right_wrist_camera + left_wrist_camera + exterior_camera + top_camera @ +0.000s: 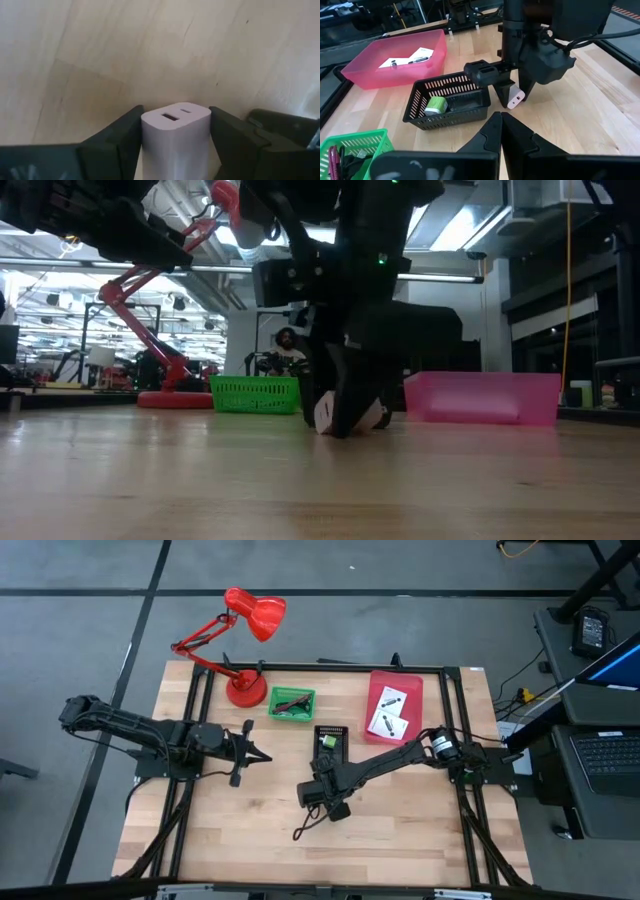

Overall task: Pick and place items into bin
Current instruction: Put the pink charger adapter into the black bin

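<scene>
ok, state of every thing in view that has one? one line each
right end effector: down at the table, fingers either side of the charger block, contact unclear
pink-white charger block: lying on its side on the table
left end effector: shut, empty, waiting left of centre
black basket: holds a green roll
pink bin: holds two white packets
green basket: holds cords
red desk lamp: standing, whether lit is unclear
</scene>
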You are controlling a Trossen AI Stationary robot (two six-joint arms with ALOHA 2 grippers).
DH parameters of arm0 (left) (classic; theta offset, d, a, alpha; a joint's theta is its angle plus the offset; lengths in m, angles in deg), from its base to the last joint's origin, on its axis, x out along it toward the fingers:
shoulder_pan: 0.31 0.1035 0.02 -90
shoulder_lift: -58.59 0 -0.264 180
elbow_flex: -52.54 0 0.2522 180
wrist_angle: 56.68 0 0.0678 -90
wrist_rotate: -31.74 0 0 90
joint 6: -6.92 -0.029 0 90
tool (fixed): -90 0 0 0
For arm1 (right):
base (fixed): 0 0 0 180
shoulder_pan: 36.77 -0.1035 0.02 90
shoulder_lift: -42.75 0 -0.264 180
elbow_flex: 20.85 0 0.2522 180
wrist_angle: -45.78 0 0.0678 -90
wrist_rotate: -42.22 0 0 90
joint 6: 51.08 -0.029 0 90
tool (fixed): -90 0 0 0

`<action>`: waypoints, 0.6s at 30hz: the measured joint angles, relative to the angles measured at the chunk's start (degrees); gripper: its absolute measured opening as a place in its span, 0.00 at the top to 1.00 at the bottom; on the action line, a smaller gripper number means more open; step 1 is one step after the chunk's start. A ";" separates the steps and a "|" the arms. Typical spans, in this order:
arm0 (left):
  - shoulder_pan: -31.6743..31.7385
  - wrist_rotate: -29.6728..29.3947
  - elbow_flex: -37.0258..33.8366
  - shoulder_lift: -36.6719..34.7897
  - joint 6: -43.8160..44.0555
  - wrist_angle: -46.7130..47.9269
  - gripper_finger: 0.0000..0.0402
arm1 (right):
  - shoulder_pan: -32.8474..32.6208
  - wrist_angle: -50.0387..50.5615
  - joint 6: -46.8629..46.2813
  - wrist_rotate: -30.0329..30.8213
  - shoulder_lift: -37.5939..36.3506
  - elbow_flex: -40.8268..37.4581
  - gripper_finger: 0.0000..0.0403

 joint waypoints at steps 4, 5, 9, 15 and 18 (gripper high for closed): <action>0.00 0.00 0.00 0.00 -0.02 0.07 0.99 | 0.01 0.07 -0.09 -1.32 0.00 0.00 0.47; 0.00 0.00 0.00 0.00 -0.02 0.08 0.99 | 0.02 0.20 -0.14 -1.44 0.00 0.00 0.47; 0.00 0.00 0.00 0.00 -0.02 0.09 0.99 | 0.00 1.15 -0.12 -1.45 0.00 0.00 0.47; 0.00 0.00 0.00 0.00 -0.02 0.09 0.99 | 0.00 1.31 -0.12 -1.52 0.00 0.00 0.47; 0.00 0.00 0.00 0.00 -0.02 0.09 0.99 | 0.00 1.33 -0.04 -1.50 0.00 0.02 0.49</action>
